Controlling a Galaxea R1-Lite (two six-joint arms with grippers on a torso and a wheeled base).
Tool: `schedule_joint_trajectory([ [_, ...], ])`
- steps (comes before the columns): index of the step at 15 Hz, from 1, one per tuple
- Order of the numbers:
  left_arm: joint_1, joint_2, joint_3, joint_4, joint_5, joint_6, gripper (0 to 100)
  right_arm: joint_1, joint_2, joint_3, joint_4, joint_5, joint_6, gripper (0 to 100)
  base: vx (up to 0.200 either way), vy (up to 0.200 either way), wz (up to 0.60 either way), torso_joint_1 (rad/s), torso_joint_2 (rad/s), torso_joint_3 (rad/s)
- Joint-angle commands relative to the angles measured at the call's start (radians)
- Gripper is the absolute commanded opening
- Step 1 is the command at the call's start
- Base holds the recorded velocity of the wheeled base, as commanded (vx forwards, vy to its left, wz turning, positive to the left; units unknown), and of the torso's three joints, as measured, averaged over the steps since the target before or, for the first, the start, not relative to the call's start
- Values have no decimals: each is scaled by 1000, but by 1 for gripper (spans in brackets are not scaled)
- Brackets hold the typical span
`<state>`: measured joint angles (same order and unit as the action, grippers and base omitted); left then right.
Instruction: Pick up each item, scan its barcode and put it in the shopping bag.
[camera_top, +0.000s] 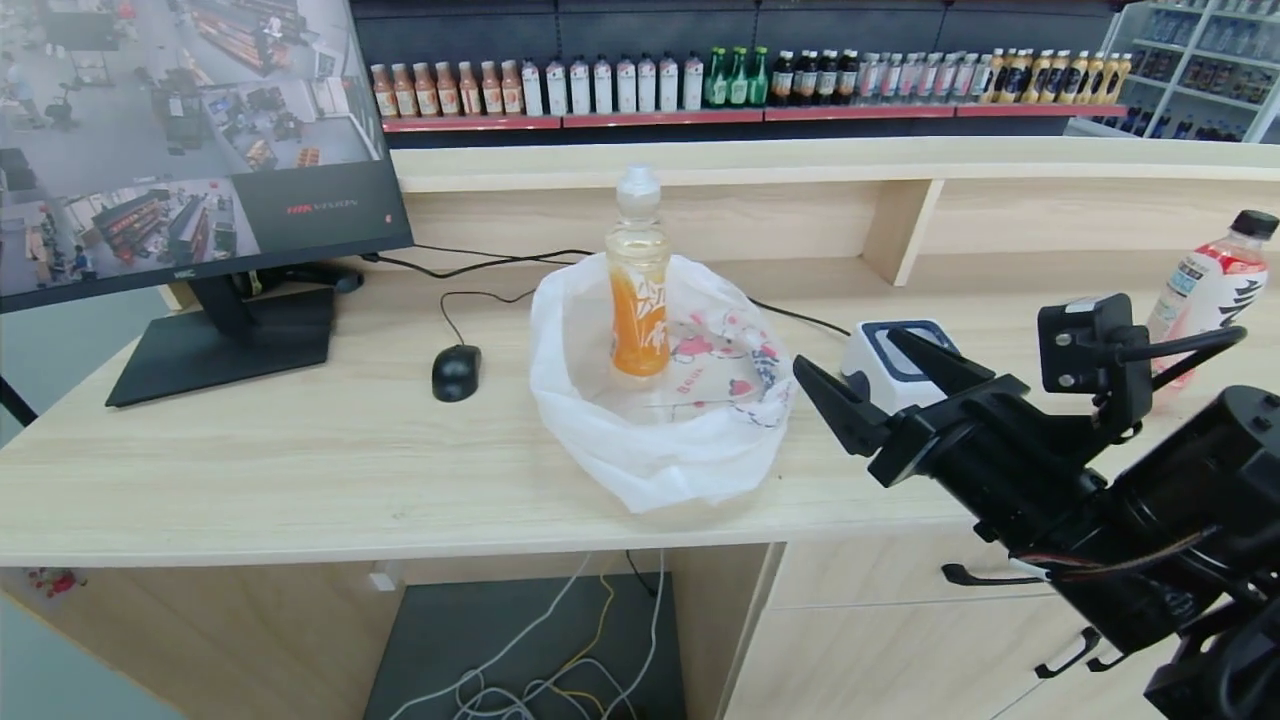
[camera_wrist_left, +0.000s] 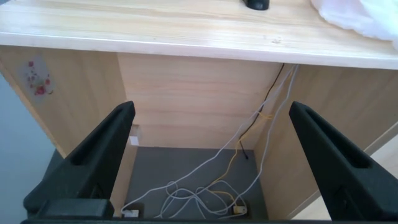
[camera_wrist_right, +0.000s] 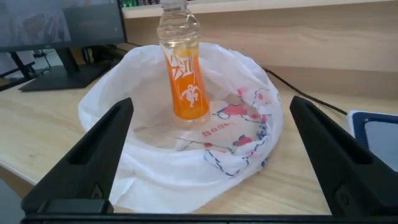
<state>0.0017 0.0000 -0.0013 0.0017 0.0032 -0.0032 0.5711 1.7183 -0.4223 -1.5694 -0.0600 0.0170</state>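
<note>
- On the worktop (camera_top: 300, 470), pale flat wood with a fine grain, what is the biggest thing for the task?
- The shopping bag (camera_top: 660, 450), at the middle. It is thin white film with red print, soft and crumpled, and its mouth is open upward. I think it will not keep its shape, so an item should go down from above.
- And the grippers?
- The right gripper (camera_top: 846, 350) hangs just right of the bag, before the scanner (camera_top: 862, 362), with the jaws spread wide and nothing between them. The left gripper (camera_wrist_left: 211, 109) is low at the near side and faces the hollow under the worktop. It is also wide and empty.
- The bottles?
- An orange bottle (camera_top: 638, 300) stands upright inside the bag. A pink bottle (camera_top: 1205, 290) with a black cap stands at the far right, well apart from the bag.
- How will that one handle?
- It is smooth, round, clear plastic and probably full, so somewhat heavy and slippery. The thin wall may give. I would take it at the middle of the body, over the label, not at the cap.
- The smallest?
- The scanner, a small white block with a dark window.
</note>
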Motion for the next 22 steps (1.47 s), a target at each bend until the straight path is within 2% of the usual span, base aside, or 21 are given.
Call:
schedule_joint_trajectory([
  [1,0,0,0,0,1,-1,100,0,6,0,-1,0,0,100,0,-200,0,17,-2,-7],
  [22,0,0,1,0,1,-15,100,4,26,25,-1,0,1,100,0,-200,0,2,2,2],
])
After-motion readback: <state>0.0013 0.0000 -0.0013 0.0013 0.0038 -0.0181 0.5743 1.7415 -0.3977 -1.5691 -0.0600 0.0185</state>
